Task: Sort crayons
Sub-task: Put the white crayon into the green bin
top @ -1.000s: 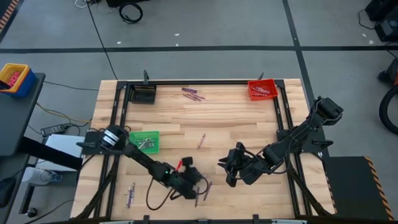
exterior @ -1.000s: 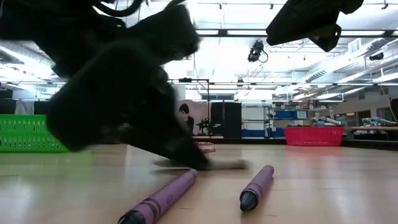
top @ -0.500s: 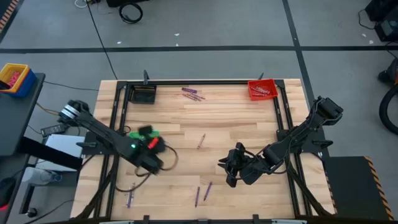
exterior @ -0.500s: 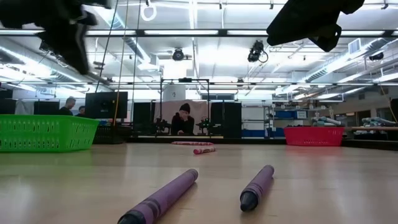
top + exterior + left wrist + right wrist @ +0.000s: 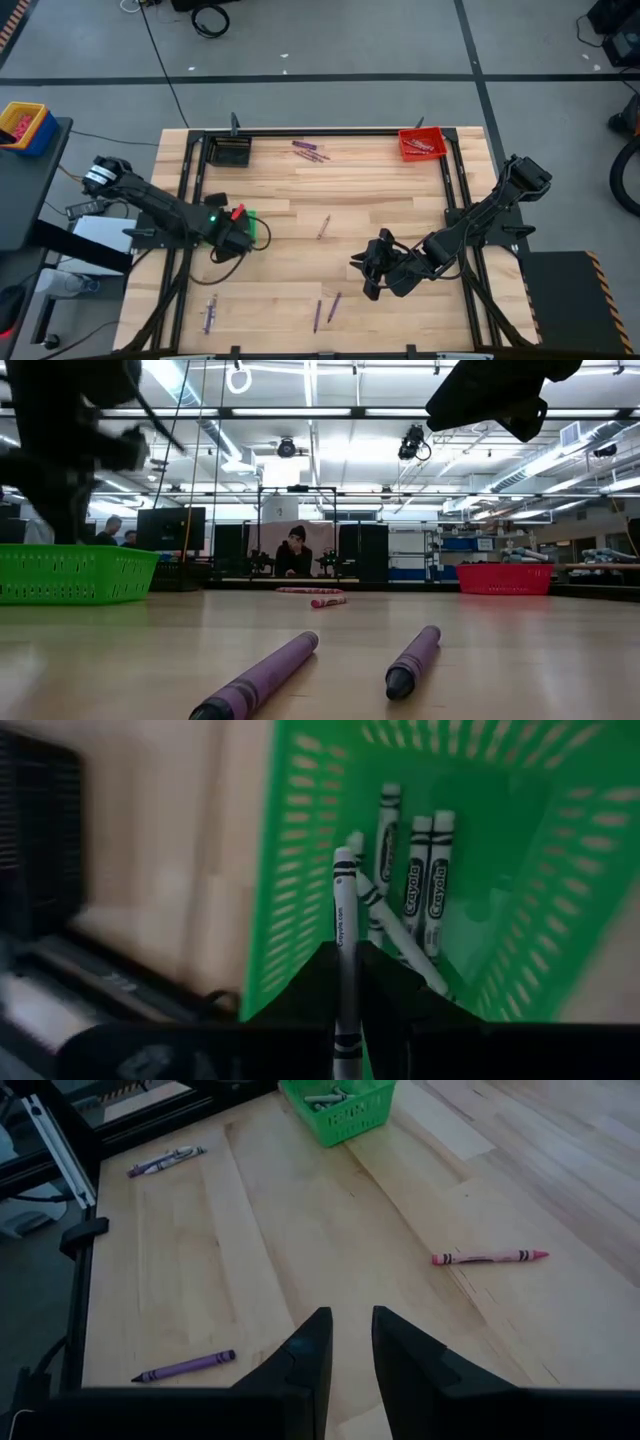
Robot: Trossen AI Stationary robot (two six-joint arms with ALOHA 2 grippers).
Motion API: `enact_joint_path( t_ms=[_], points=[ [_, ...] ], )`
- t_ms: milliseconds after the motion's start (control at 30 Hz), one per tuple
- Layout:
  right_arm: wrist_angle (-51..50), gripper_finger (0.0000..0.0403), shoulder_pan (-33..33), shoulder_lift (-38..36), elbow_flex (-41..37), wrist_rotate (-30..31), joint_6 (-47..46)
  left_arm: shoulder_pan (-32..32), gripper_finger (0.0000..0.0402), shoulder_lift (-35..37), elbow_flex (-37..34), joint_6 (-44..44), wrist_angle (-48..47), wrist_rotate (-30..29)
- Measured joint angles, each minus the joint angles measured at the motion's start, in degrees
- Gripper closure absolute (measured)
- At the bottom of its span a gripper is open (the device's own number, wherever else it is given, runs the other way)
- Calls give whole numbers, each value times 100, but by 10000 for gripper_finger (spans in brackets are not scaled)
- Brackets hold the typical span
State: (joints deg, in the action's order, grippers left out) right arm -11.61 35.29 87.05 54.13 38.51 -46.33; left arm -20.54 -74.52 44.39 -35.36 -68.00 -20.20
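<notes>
My left gripper [image 5: 236, 232] hangs over the green bin [image 5: 250, 222] at the table's left and is shut on a white crayon [image 5: 345, 920]. Several white crayons [image 5: 420, 880] lie in the bin. My right gripper [image 5: 366, 268] is open and empty above the table's near right; its wrist view [image 5: 350, 1322] shows bare wood below it. Two purple crayons [image 5: 317, 315] [image 5: 334, 306] lie flat near the near edge. A pinkish-red crayon [image 5: 323, 226] lies mid-table. My left gripper pinches the white crayon's lower shaft [image 5: 346, 970] between its two fingers. The crayon lies along the fingers and sticks out past their tips. Its free end [image 5: 345, 855] points into the green bin, lifted clear of the crayons below.
A red bin [image 5: 421, 143] stands at the far right corner and a black bin [image 5: 229, 152] at the far left. Purple crayons [image 5: 310, 152] lie at the far edge. A purple and a white crayon [image 5: 210, 313] lie near the left near corner. People sit beyond the table.
My left gripper has risen from beside the two purple crayons near the table's near edge and swung toward the left and far side, to above the green bin, carrying the white crayon. The two purple crayons stay where they were.
</notes>
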Motion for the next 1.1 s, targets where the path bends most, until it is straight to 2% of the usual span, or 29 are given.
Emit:
enact_joint_path(
  t_ms=[133, 300, 433, 567, 700, 833, 933, 1100],
  points=[
    [-3, 323, 0, 0, 0, 76, 2, 416, 362, 0, -622, 270, 968, 406],
    [-7, 323, 0, 0, 0, 95, 143, 735, 340, 2, -833, 293, 1156, 622],
    [-7, 323, -22, 0, -2, 109, 153, 818, 310, 2, -619, 292, 974, 796],
    [-7, 323, -22, 0, -2, 111, 153, 818, 277, 0, 13, -19, 233, 1085],
    [-9, 323, -24, 0, -2, 109, 153, 698, 261, 3, 952, -1119, -682, 1582],
    [-9, 323, -22, 0, -2, 96, 192, 144, 261, 4, 1578, -2300, -553, 2153],
    [-9, 323, -24, 0, -2, -52, 379, -485, 260, -40, 1619, -3169, -287, 2347],
    [-3, 323, -36, 0, -2, -500, 952, -1606, 260, -298, 1108, -4710, 638, 2483]
  ],
)
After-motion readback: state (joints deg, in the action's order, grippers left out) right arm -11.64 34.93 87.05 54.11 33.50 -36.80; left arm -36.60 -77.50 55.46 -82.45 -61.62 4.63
